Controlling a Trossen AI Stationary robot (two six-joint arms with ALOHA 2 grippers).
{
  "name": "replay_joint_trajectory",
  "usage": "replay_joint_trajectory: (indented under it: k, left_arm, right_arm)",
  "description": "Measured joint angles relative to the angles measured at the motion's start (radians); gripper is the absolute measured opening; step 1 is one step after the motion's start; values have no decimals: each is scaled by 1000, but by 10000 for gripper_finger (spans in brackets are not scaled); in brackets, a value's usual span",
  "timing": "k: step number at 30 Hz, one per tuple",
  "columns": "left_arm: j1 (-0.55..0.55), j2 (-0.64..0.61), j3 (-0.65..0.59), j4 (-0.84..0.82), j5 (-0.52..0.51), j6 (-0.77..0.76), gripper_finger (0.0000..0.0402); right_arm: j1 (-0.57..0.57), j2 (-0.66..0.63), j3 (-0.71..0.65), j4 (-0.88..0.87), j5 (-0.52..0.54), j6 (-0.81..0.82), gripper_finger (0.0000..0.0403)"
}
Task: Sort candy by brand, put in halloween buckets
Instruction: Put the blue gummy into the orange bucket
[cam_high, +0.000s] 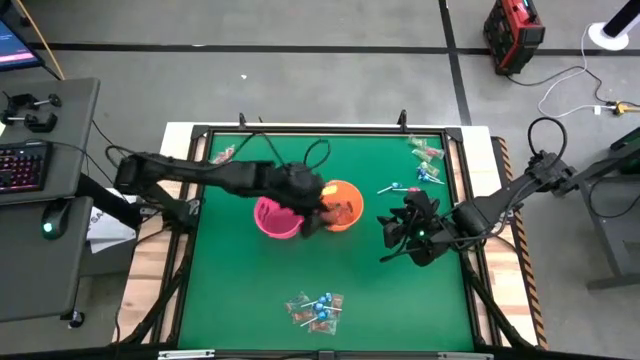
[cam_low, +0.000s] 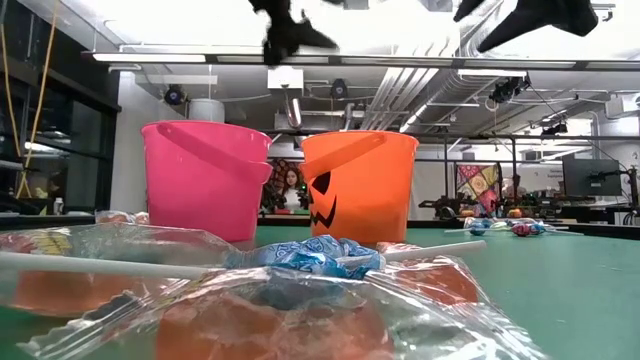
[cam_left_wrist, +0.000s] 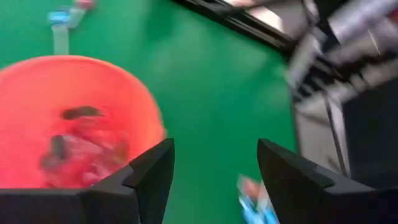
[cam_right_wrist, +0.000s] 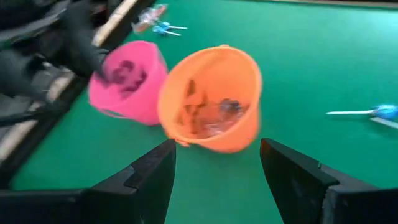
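Beside pink bucket (cam_high: 276, 217), orange bucket (cam_high: 343, 204), no legible labels, left gripper (cam_left_wrist: 214, 180) part open, right gripper (cam_right_wrist: 217, 174) part open

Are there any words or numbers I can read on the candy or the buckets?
None can be read.
Orange bucket: only a dark jack-o'-lantern face, no words.
Pink bucket: no text on the side that shows.
Blue lollipop wrapper: print too blurred to read.

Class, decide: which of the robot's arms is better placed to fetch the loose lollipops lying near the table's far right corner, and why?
The right. Its open gripper hangs empty just right of the orange bucket, on the same side as those lollipops. The left gripper, also open, sits over the two buckets, with the pink bucket beside it.
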Motion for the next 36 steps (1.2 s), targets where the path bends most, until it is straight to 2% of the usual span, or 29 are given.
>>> replay_joint_trajectory:
  k: [2,6,10,12,17,23,36]
  left_arm:
    - [-70,-42,-2,-56,0,57,219]
    - [-248,-96,-74,-54,-32,132,215]
    - [-399,-92,-197,21,-157,67,214]
    - [-440,-64,-254,81,-172,12,214]
    - [-483,41,-292,139,-156,-116,214]
    - [-514,141,-270,201,-153,-130,214]
    - [-506,365,-158,157,-204,-393,213]
  right_arm:
    - [0,1,0,52,-7,-6,227]
    - [0,8,-2,159,-8,-7,227]
    - [0,18,-2,256,-7,-3,227]
    - [0,27,-2,301,-7,-3,227]
    - [-6,57,-3,348,-8,-1,227]
    - [-23,79,-3,340,-24,1,227]
    - [-30,79,-3,300,-68,-95,227]
